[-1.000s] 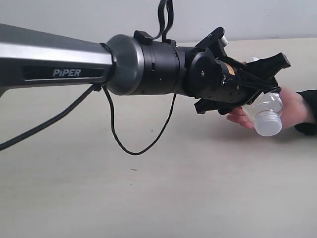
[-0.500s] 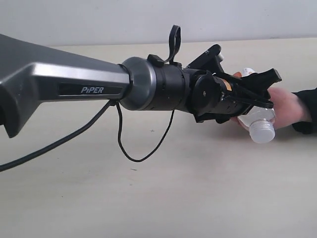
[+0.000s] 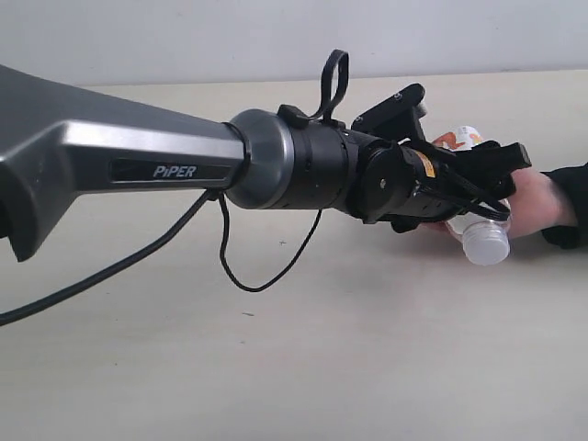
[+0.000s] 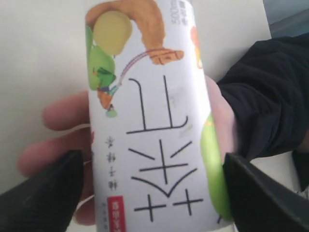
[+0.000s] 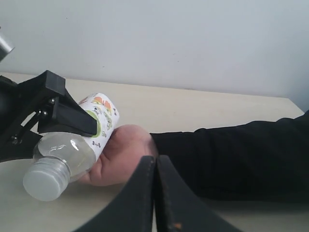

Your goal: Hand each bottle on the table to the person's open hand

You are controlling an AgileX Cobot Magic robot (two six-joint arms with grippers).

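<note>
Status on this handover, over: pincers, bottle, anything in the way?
Left pincer open, straddling bottle. Bottle lying in person's hand. Right pincer shut, empty. Nothing blocking.

1 bottle (image 3: 484, 244), clear, w/ 1 white cap. Hands: 1 person's hand (image 3: 542, 204), under the bottle, w/ 1 dark sleeve (image 5: 241, 154). Claws: 2, i.e. left claw (image 4: 152, 193) astride the bottle, right claw (image 5: 155, 193) away from it. 1 robot arm (image 3: 138, 161) w/ 1 black cable (image 3: 221, 248), left of the bottle. 1 surface (image 3: 276, 367) below the bottle.
</note>
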